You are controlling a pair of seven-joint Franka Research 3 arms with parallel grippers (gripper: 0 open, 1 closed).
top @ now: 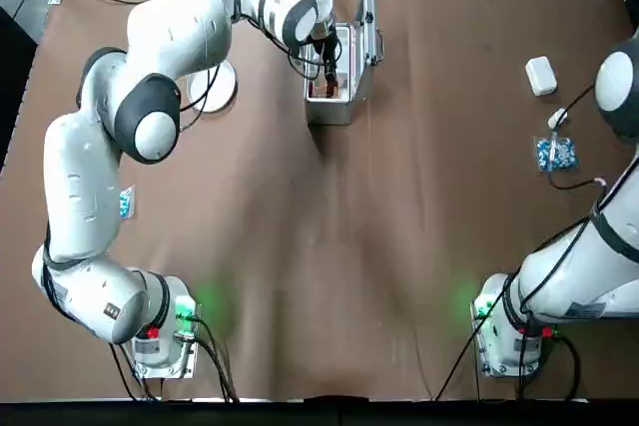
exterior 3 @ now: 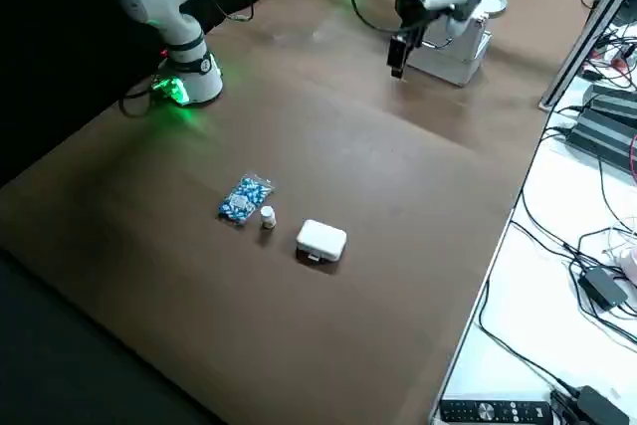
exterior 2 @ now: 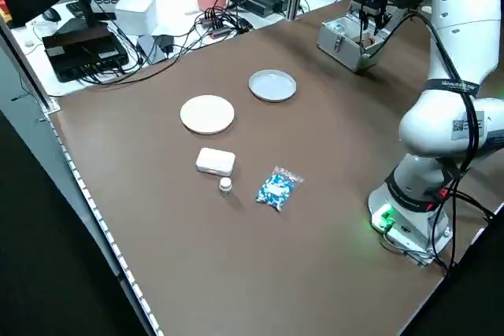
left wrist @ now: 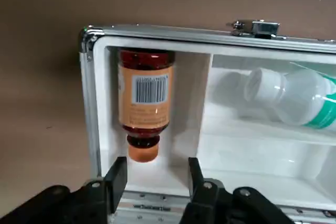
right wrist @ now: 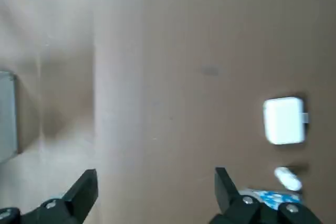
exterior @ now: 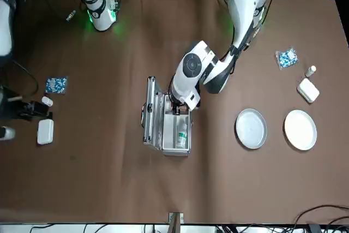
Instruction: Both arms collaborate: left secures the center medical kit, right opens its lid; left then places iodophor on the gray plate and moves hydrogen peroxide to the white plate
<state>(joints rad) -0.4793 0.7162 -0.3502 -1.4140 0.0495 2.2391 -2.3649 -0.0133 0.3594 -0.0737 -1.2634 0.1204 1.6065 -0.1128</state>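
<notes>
— What did the top view show?
— The medical kit [top: 331, 82] lay open at the table's far middle, the left gripper [top: 328, 65] reaching down into it.

— And the front view?
— The gray plate [exterior: 251, 129] and white plate [exterior: 300, 130] sat empty beside the kit, gray nearer, with the hydrogen peroxide [exterior: 182, 133] still inside it.

— The left wrist view?
— Fingers [left wrist: 116, 178] apart, just short of the brown iodophor bottle [left wrist: 145, 98] lying in the kit's end compartment.

— The right wrist view?
— The right gripper [right wrist: 155, 195] hung spread wide, well away from the kit, over bare table near a white box [right wrist: 284, 120].
</notes>
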